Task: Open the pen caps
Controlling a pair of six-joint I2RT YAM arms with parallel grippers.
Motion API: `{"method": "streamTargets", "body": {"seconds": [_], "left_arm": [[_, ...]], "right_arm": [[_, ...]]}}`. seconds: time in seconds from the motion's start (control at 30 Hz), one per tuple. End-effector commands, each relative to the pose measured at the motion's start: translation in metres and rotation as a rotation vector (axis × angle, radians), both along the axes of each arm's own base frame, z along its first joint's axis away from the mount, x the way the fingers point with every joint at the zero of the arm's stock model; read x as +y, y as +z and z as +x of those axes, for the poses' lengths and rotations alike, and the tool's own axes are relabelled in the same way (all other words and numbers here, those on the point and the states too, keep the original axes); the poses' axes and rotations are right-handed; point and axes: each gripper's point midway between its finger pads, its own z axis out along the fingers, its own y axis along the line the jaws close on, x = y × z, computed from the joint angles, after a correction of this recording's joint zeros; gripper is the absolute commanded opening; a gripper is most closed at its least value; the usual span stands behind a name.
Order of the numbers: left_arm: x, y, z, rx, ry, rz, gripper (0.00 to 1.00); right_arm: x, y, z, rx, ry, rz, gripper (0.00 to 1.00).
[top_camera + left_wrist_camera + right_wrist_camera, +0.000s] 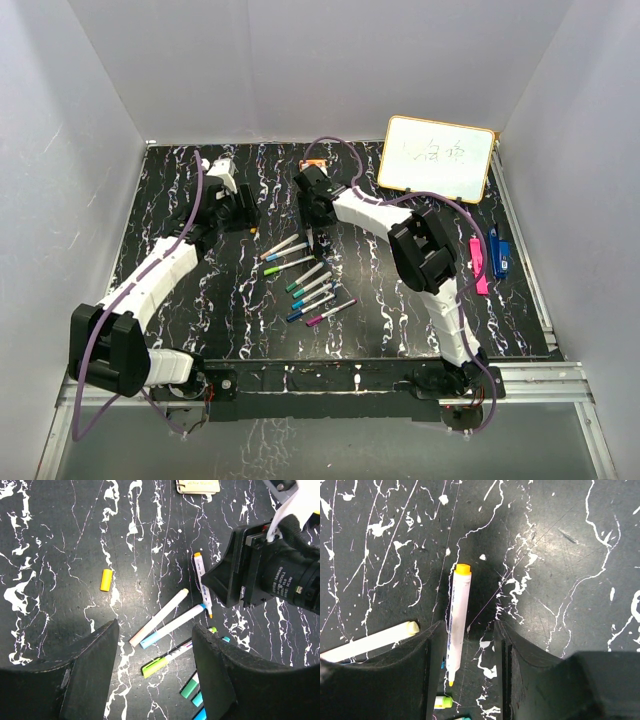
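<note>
Toward the far edge of the counter (230, 320), about midway along: got the right pincer (468, 630) spread either side of a yellow-tipped pen (457, 625), already uncapped, not gripping it. Same deal with the left pincer (155, 640), spread, holding nothing, hovering to the left of the pen row (305, 285). Spotted a loose yellow cap (106, 580) lying off toward the left edge. Risky bit: could roll that bare pen into the pen row, or smear the nib, if closing off-centre.

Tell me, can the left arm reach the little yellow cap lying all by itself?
Probably yes. The yellow cap lies alone on the table, a little ahead of the open left gripper and to one side. The pens lie apart from it, and the right arm sits on the other side.
</note>
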Motion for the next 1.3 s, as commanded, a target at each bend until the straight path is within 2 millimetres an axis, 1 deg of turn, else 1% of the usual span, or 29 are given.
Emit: {"method": "streamTargets", "body": {"seconds": [0.0, 0.27, 0.53, 0.67, 0.8, 1.03, 1.13, 1.27], "left_arm": [[-0.001, 0.01, -0.002, -0.037, -0.004, -0.007, 0.59], [0.0, 0.007, -0.002, -0.033, -0.004, 0.0, 0.59], [0.002, 0.008, -0.003, -0.037, -0.001, 0.004, 0.59], [0.001, 0.008, -0.003, -0.038, -0.004, 0.005, 0.59], [0.002, 0.007, -0.003, -0.038, -0.002, 0.006, 0.59], [-0.001, 0.007, -0.004, -0.04, -0.017, -0.007, 0.59], [-0.009, 0.008, -0.003, -0.058, -0.058, -0.025, 0.59], [-0.023, 0.001, -0.004, -0.043, -0.128, -0.065, 0.59]], "right_arm": [[0.002, 0.017, 0.016, -0.071, -0.021, -0.02, 0.41], [0.007, 0.008, 0.014, -0.057, -0.007, -0.035, 0.39], [0.014, 0.009, 0.013, -0.062, -0.003, -0.034, 0.39], [0.013, 0.007, 0.013, -0.055, -0.008, -0.046, 0.34], [0.009, 0.002, 0.012, -0.042, -0.021, -0.065, 0.24], [0.0, -0.003, 0.014, -0.046, -0.07, -0.09, 0.12], [-0.008, -0.005, 0.018, -0.04, -0.1, -0.086, 0.11], [-0.02, -0.008, 0.021, -0.027, -0.137, -0.075, 0.1]]}}
